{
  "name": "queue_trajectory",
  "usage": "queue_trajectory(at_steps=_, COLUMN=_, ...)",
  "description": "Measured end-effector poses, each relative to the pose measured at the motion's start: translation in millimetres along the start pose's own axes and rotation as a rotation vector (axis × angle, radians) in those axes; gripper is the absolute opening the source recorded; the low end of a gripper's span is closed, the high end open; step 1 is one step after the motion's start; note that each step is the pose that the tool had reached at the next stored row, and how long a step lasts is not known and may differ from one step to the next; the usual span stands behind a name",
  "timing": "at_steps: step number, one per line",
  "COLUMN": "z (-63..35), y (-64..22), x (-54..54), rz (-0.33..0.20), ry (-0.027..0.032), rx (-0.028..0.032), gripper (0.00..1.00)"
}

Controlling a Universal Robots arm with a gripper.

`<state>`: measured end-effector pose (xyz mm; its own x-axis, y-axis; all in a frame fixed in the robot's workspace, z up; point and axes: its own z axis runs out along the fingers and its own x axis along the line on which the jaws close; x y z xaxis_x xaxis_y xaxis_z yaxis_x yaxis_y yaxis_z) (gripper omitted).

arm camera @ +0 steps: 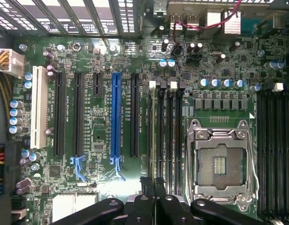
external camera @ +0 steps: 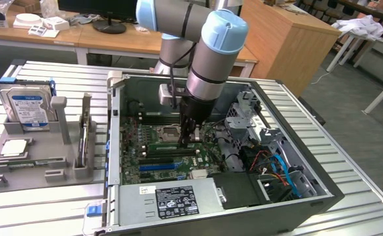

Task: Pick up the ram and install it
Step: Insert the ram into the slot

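Ram (external camera: pixel 172 145) stands on edge on the motherboard (external camera: pixel 145 162), just beside the CPU socket (external camera: pixel 172 132) inside the case (external camera: pixel 309 196), right under your arm (external camera: pixel 208 64). From the wrist, your jaws are pressed together above the memory slots (arm camera: pixel 165 131) next to that socket.

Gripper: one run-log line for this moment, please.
gripper shut | over memory slots beside CPU socket | held item: cannot tell | one ram upright in holder

The motherboard (arm camera: pixel 100 136) is green, carrying one blue slot (arm camera: pixel 116 117), one white slot (arm camera: pixel 39 108) and several black slots (arm camera: pixel 60 117). The gripper (arm camera: pixel 152 182) is black. The arm (external camera: pixel 208 69) is grey with light-blue caps (external camera: pixel 224 29). The hard drive (external camera: pixel 22 91) is silver with a blue label (external camera: pixel 30 108).
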<state>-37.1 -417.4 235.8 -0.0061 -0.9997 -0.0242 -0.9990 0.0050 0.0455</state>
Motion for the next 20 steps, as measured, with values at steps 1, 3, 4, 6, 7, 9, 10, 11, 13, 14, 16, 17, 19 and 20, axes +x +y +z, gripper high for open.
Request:
queue_trajectory(at_steps=1, z=1.0, y=0.0, x=0.0, rz=0.0, ry=0.0, rx=0.0, gripper=0.12)
queue_trajectory(at_steps=3, z=1.6, y=-0.1, x=0.1, rz=0.0, ry=0.0001, rx=-0.0001, gripper=0.12)
queue_trajectory(at_steps=4, z=1.6, y=-0.1, x=0.1, rz=0.0, ry=0.0001, rx=-0.0001, gripper=0.12)
queue_trajectory(at_steps=6, z=1.6, y=-0.1, x=0.0, rz=0.0, ry=0.0001, rx=0.0, gripper=0.12)
queue_trajectory(at_steps=7, z=1.7, y=-0.1, x=0.0, rz=0.0, ry=0.0001, rx=-0.0001, gripper=0.12)
queue_trajectory(at_steps=9, z=2.8, y=-0.2, x=0.0, rz=0.0, ry=-0.0003, rx=0.0001, gripper=0.12)
queue_trajectory(at_steps=10, z=3.4, y=-0.2, x=0.0, rz=0.0, ry=-0.0001, rx=0.0001, gripper=0.12)
queue_trajectory(at_steps=11, z=3.6, y=-0.2, x=0.1, rz=0.0, ry=0.0001, rx=0.0, gripper=0.12)
queue_trajectory(at_steps=13, z=3.6, y=-0.2, x=0.1, rz=0.0, ry=0.0002, rx=-0.0001, gripper=0.12)
queue_trajectory(at_steps=14, z=4.0, y=-0.2, x=0.1, rz=0.0, ry=0.0, rx=0.0, gripper=0.12)
queue_trajectory(at_steps=16, z=5.0, y=-0.2, x=0.1, rz=0.0, ry=-0.0002, rx=0.0001, gripper=0.12)
queue_trajectory(at_steps=17, z=5.1, y=-0.2, x=0.1, rz=0.0, ry=0.0, rx=0.0, gripper=0.12)
queue_trajectory(at_steps=19, z=5.1, y=-0.2, x=0.1, rz=0.0, ry=0.0002, rx=-0.0001, gripper=0.12)
queue_trajectory(at_steps=20, z=5.2, y=-0.2, x=0.1, rz=0.0, ry=0.0, rx=0.0, gripper=0.12)
